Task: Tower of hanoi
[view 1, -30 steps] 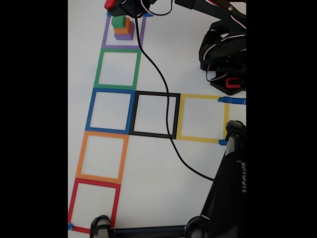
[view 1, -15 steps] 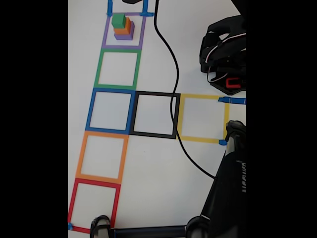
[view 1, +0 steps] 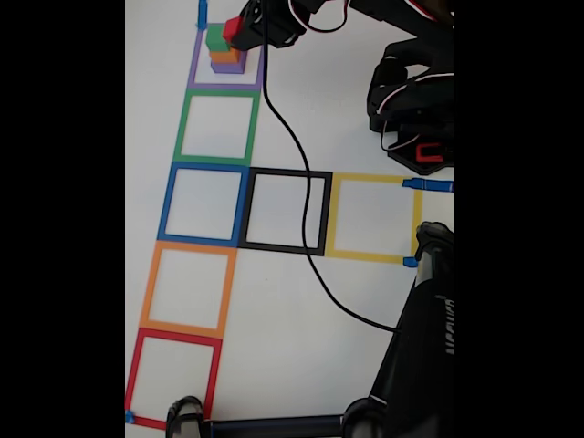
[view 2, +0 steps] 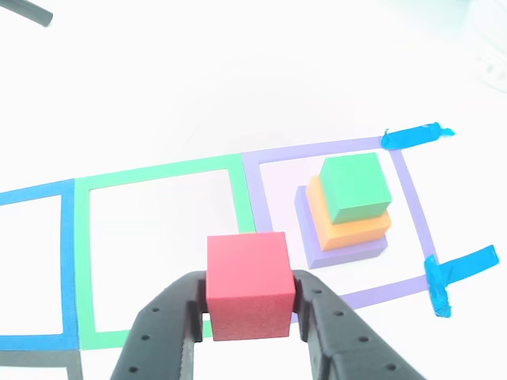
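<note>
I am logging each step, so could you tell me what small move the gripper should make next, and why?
Probably carry the red cube over the green square outline and lower it there. The gripper is shut on it, raised, while the green cube tops the stack in the purple outline.

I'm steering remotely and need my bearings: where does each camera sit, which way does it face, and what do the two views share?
Fixed view: high, looking down on the taped squares; shows the arm and its gripper holding the red cube.
Other view: just behind the gripper, looking down past it at the purple square; both fingers show.
Shared: red cube, green-orange-purple stack.
</note>
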### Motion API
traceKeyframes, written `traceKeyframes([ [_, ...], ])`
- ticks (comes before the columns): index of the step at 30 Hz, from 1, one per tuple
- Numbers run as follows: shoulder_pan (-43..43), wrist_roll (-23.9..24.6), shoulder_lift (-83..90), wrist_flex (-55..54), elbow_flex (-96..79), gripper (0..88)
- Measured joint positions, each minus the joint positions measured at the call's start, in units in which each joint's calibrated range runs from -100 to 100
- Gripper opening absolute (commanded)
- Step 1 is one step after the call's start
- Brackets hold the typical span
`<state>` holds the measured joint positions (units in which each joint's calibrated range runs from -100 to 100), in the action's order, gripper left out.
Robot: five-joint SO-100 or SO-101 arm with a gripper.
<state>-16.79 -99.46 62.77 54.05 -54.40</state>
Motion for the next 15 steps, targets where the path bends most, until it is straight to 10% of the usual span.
traceKeyframes([
  [15,6.6,0.2,-18.7,-67.9,-41.4,5.6],
])
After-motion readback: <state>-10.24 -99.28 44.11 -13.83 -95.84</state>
